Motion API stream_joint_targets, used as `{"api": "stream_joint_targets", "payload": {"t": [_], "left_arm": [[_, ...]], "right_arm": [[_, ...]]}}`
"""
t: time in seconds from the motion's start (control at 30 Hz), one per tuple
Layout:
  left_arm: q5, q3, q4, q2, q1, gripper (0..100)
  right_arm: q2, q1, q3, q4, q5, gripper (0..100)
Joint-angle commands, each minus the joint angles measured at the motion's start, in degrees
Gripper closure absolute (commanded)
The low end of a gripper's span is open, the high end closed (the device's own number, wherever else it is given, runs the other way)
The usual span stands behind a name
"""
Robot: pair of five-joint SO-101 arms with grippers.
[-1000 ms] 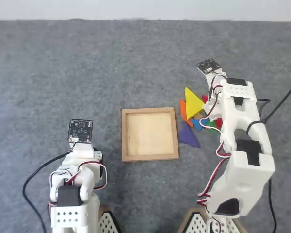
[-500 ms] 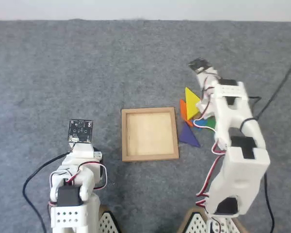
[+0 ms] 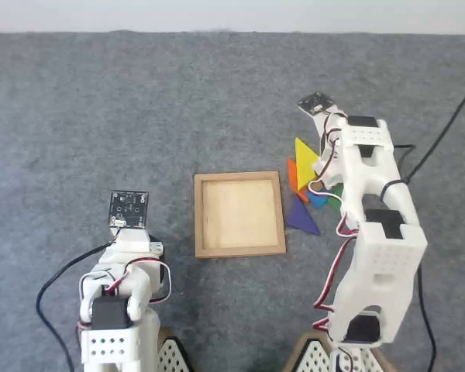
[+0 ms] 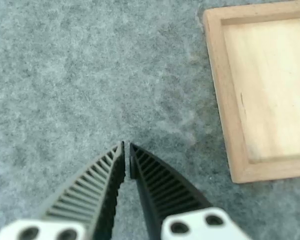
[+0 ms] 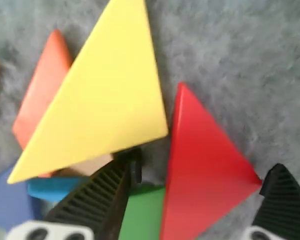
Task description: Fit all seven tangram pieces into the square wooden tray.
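The left hand [image 4: 126, 147] is pinched nearly shut, left of the wooden tray [image 3: 239, 177]. The colored pieces [image 3: 305, 161] lie heaped just right of the tray. There the right hand [image 5: 205, 167] is spread wide around the red triangle [image 5: 197, 150].

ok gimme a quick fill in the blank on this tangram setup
1. The right gripper stands ____ around the red triangle.
2. The left gripper is ____ above the carpet.
3. The triangle lying partly over the orange piece is ____.
4. The number of pieces inside the square wooden tray is ____.
Missing words: open; shut; yellow; zero.
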Motion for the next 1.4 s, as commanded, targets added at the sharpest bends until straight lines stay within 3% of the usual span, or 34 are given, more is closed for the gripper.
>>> {"api": "stream_joint_targets", "payload": {"t": [0.0,0.17,0.33,0.87,1.07,1.23,1.37], "left_arm": [[-0.18,-0.66,-0.09,-0.62,0.44,98],[-0.18,-0.66,-0.09,-0.62,0.44,98],[-0.18,-0.66,-0.09,-0.62,0.44,98],[-0.18,-0.66,-0.09,-0.62,0.44,98],[-0.18,-0.66,-0.09,-0.62,0.44,98],[-0.18,-0.66,-0.09,-0.62,0.44,98],[-0.18,-0.66,-0.09,-0.62,0.44,98]], "right_arm": [[-0.04,2.42,-1.67,1.8,-1.32,61.2],[0.13,3.21,-2.11,2.33,-1.67,62.9],[0.13,2.68,-1.93,2.33,-1.58,73.8],[-7.16,2.68,-1.41,7.08,-2.11,73.5],[-17.8,-1.63,-0.62,13.93,-6.15,73.5],[-25.71,-9.27,2.11,16.4,-11.34,73.4],[-28.62,-10.77,4.48,15.25,-9.32,73.1]]}}
